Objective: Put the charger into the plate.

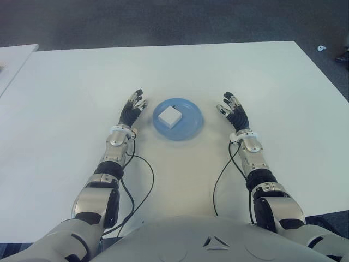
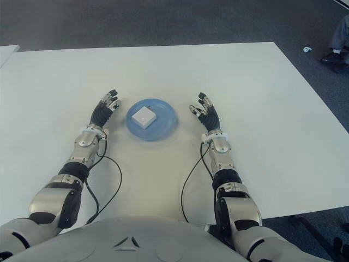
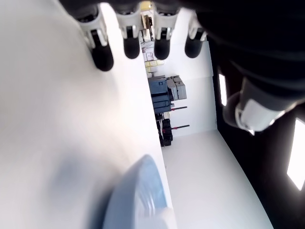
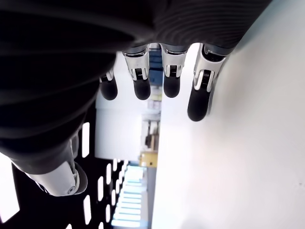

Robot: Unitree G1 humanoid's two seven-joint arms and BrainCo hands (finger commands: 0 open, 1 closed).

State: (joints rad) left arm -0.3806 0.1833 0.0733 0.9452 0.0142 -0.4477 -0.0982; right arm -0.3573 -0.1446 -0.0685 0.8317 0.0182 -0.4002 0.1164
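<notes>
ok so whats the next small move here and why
Probably none beyond drawing both hands back: the white charger already lies inside the blue plate. The left hand and right hand flank the plate, fingers open and empty.

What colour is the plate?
Light blue. The plate shows best in the left eye view.

Plate (image 3: 138, 200) edge-cropped, blurred in left wrist view
</notes>
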